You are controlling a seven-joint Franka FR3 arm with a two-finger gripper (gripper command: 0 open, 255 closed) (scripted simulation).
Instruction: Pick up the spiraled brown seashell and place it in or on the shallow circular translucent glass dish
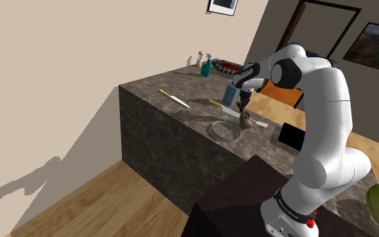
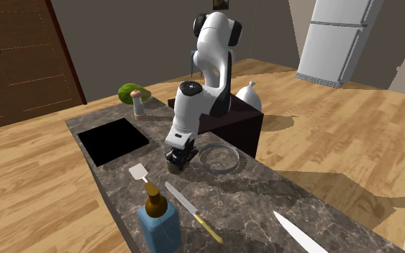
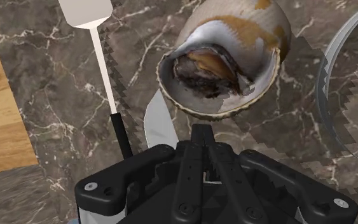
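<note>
Wrist view shows us the gripper [image 3: 201, 132] pinched narrow on the lip of the brown-and-white seashell [image 3: 225, 63]. The seashell is over the dark marble counter [image 3: 44, 89], just beside the glass dish [image 3: 322, 95]. We see a white spatula [image 3: 101, 57] on its other side.

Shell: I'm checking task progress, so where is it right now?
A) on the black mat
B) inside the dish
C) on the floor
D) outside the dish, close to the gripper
D: in the wrist view the shell is just ahead of the gripper and wholly outside the rim of the dish.
</note>
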